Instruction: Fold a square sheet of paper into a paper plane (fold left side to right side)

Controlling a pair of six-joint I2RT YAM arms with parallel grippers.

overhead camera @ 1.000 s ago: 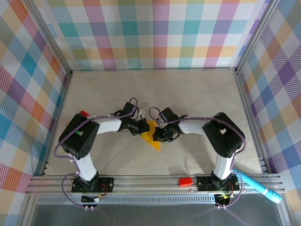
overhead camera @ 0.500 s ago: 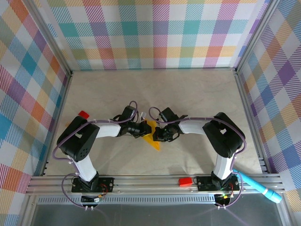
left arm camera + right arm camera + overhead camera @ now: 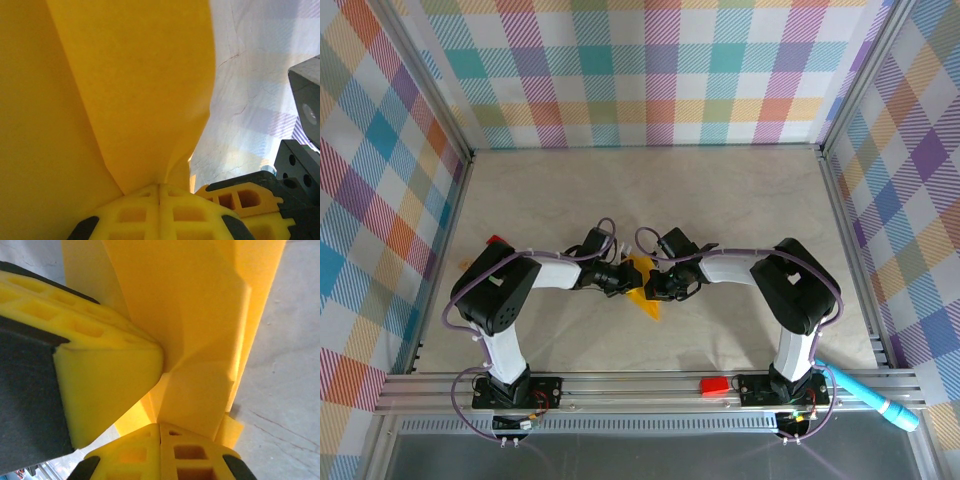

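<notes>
A folded yellow-orange sheet of paper (image 3: 644, 290) lies mid-table between my two grippers, its pointed end toward the near edge. My left gripper (image 3: 621, 278) is at the paper's left edge and my right gripper (image 3: 661, 286) at its right edge. In the left wrist view the left gripper (image 3: 160, 187) is shut, with a raised flap of the paper (image 3: 130, 90) running down into its seam. The right gripper (image 3: 160, 426) is likewise shut on a creased fold of the paper (image 3: 200, 340). The left arm's yellow finger (image 3: 100, 370) sits close beside it.
One small red block (image 3: 497, 241) lies behind the left arm's elbow. Another red block (image 3: 714, 384) sits on the front rail (image 3: 640, 388). A light blue cylinder (image 3: 876, 401) lies at the near right corner. Checked walls enclose the table on three sides.
The left arm's elbow has swung a little and its gripper has edged slightly rightward at the paper. The right arm and the paper's pointed end have stayed put.
</notes>
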